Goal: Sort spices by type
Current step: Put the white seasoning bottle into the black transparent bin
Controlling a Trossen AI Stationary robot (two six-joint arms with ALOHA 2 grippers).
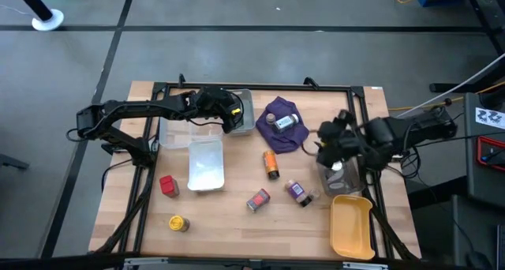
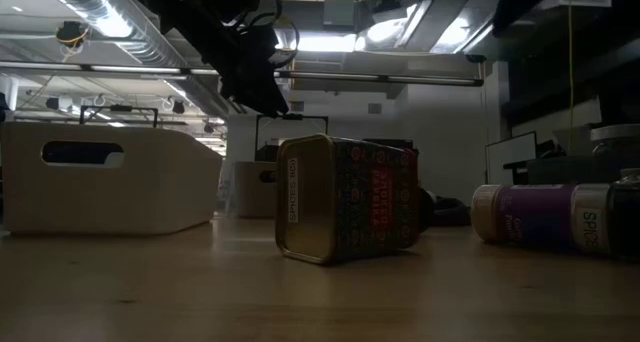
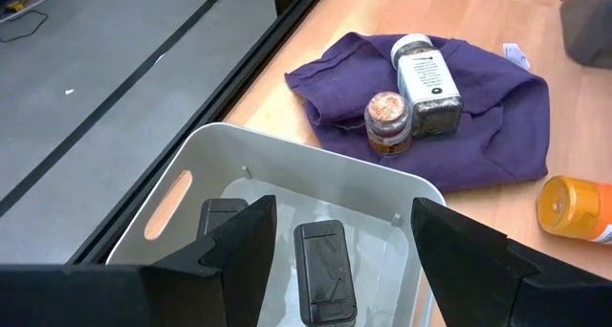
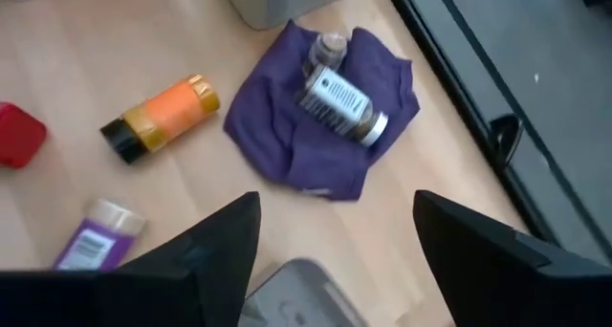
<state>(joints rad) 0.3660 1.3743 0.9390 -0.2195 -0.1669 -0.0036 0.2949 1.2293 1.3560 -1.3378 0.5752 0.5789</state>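
Several spices lie on the wooden table: a red tin (image 1: pixel 168 185), a yellow jar (image 1: pixel 178 223), an orange bottle (image 1: pixel 271 163), a patterned tin (image 2: pixel 345 212) and a purple-labelled jar (image 2: pixel 545 217), both on their sides. A white-capped jar (image 3: pixel 426 83) and a small jar (image 3: pixel 387 121) lie on the purple cloth (image 3: pixel 497 126). Two dark tins (image 3: pixel 323 270) lie in the grey tray (image 3: pixel 287 141). My left gripper (image 3: pixel 344 207) hangs open above that tray, holding nothing. My right gripper (image 4: pixel 337 203) stands open and raised at the table's right side, above a grey container (image 4: pixel 301 294).
A clear tray (image 1: pixel 207 163) lies left of the middle, and a yellow tray (image 1: pixel 351 226) stands at the near right corner. A dark frame (image 1: pixel 260 87) runs around the table's edges. Bare wood shows between the red tin and the patterned tin.
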